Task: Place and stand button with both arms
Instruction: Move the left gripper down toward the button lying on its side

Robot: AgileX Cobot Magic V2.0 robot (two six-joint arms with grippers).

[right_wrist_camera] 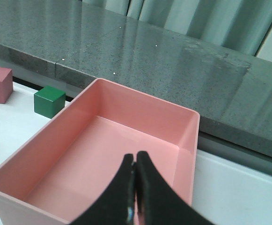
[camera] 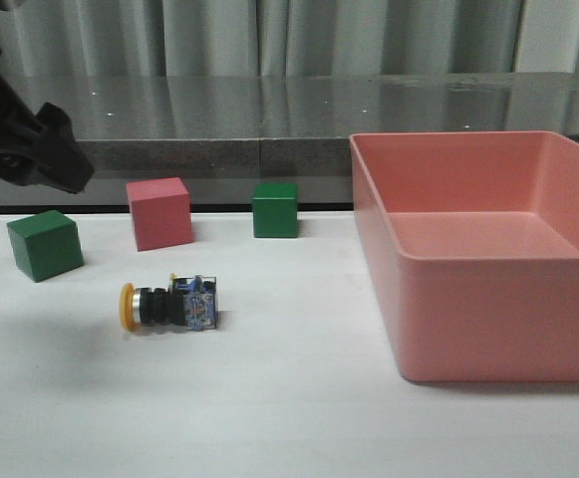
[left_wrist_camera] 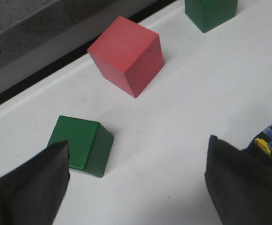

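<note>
Pink bin [camera: 488, 299] sits bare inside, right claw [right_wrist_camera: 135, 187] pinched together above it holding nothing. Button [camera: 169, 305] lies sideways on the counter [camera: 269, 418] near the cubes; left claw [left_wrist_camera: 136, 183] spread wide.

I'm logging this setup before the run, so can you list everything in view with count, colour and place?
button: 1, yellow cap, black body, bluish base; lying on its side on the table, front left of centre
green cubes: 2; one far left, one behind centre
pink cube: 1, between the green ones
bin: 1, pink, empty, right side
table: 1, white
ledge: 1, grey stone, behind the table
curtain: grey, at the back
left gripper: black, fingers open, above the left green cube
right gripper: black, fingers shut, over the bin
</note>
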